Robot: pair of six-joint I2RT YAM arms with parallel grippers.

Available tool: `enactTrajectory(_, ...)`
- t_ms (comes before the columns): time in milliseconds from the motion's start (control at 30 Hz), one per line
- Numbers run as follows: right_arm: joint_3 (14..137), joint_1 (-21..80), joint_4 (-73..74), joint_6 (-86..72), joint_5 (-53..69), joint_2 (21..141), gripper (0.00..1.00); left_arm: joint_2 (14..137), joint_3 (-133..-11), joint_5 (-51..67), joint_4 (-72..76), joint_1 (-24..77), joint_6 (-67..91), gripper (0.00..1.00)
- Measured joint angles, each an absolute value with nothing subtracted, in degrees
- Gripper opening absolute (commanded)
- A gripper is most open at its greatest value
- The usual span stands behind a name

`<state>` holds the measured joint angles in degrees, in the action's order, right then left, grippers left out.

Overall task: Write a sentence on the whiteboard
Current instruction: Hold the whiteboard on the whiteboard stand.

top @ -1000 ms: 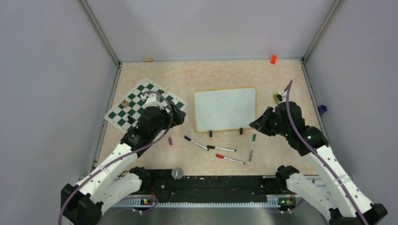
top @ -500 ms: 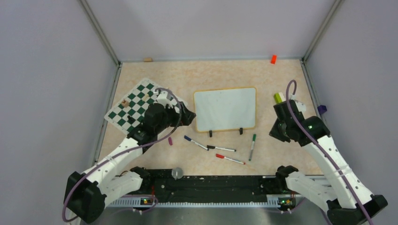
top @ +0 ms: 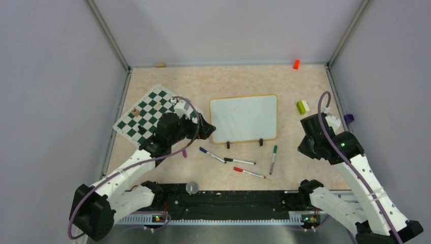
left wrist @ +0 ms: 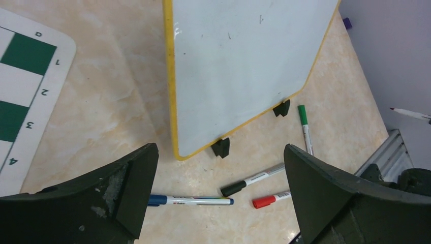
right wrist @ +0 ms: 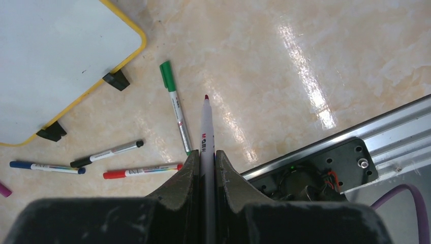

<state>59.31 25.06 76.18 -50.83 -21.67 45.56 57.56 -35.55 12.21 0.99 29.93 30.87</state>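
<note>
The whiteboard [top: 244,118] lies flat mid-table, yellow-framed, its two black clips on the near edge. It also shows in the left wrist view [left wrist: 239,66] and the right wrist view [right wrist: 56,56]. Its face is blank; no sentence shows on it. My left gripper [top: 205,129] is open and empty, just above the board's near-left corner [left wrist: 219,150]. My right gripper [top: 306,146] is well right of the board, shut [right wrist: 206,155] on an uncapped white marker [right wrist: 205,127] whose dark reddish tip points at the table.
Blue [top: 211,155], black [top: 239,161], red [top: 249,173] and green [top: 273,158] markers lie in front of the board. A purple cap [top: 184,152] lies left of them. The chessboard mat [top: 147,114] is at the left. A green-yellow block [top: 303,107] lies right of the board.
My right arm has drawn back from the board's right edge, to the right and nearer, with the marker. My left gripper has moved right to the board's near-left corner.
</note>
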Motion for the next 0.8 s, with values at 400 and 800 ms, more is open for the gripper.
enactTrajectory(400,57.28,25.06,74.7,-51.05,-22.65,40.29,0.0,60.25,-30.48,3.68,9.96,29.02,27.81,0.99)
enactTrajectory(800,51.72,25.06,59.16,-36.05,-8.56,38.15,0.0,67.29,-25.69,15.68,26.04,24.88,23.22,0.99)
